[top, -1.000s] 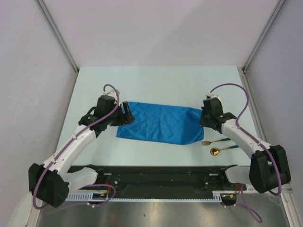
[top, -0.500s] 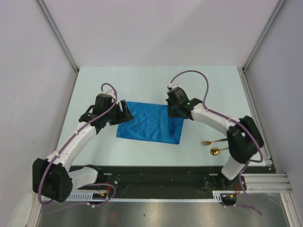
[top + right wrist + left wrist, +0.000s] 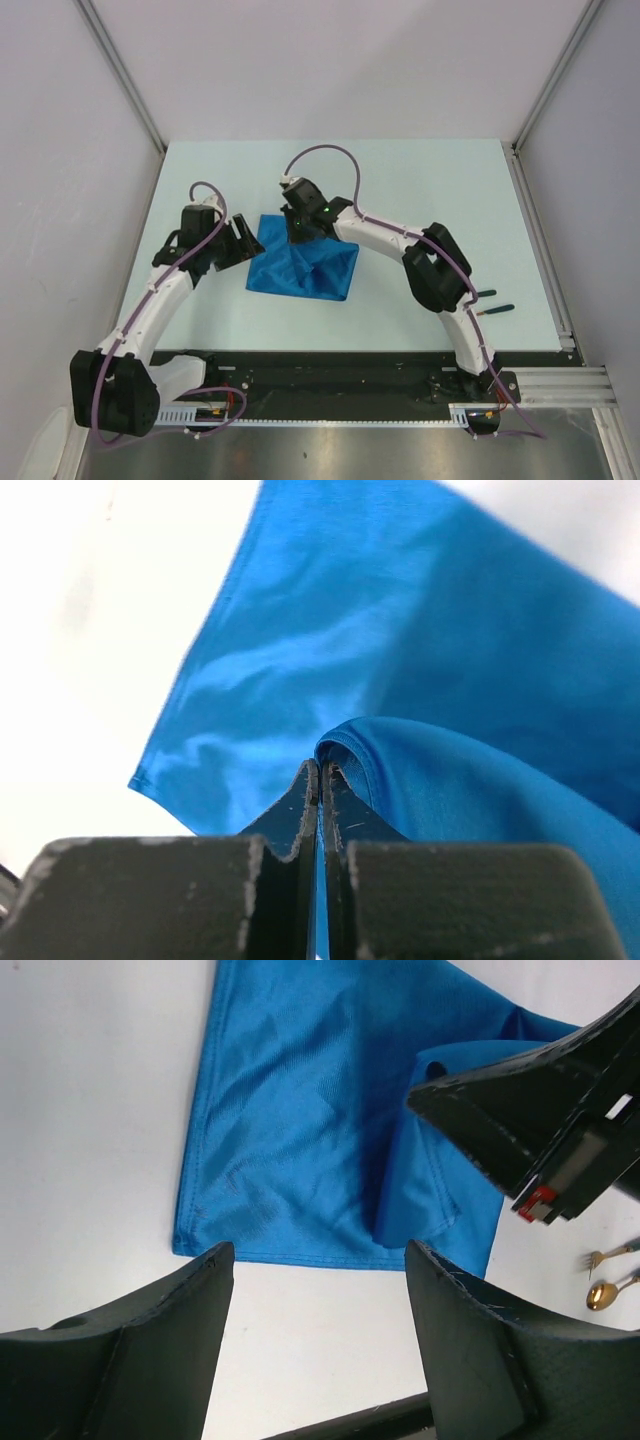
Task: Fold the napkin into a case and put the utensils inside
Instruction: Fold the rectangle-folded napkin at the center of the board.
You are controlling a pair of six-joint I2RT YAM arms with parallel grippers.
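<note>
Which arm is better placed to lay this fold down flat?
Right. The right gripper is shut on the napkin at its lifted edge, which is doubled over the cloth's left part. The left gripper is open just off the napkin's left edge and holds nothing.
</note>
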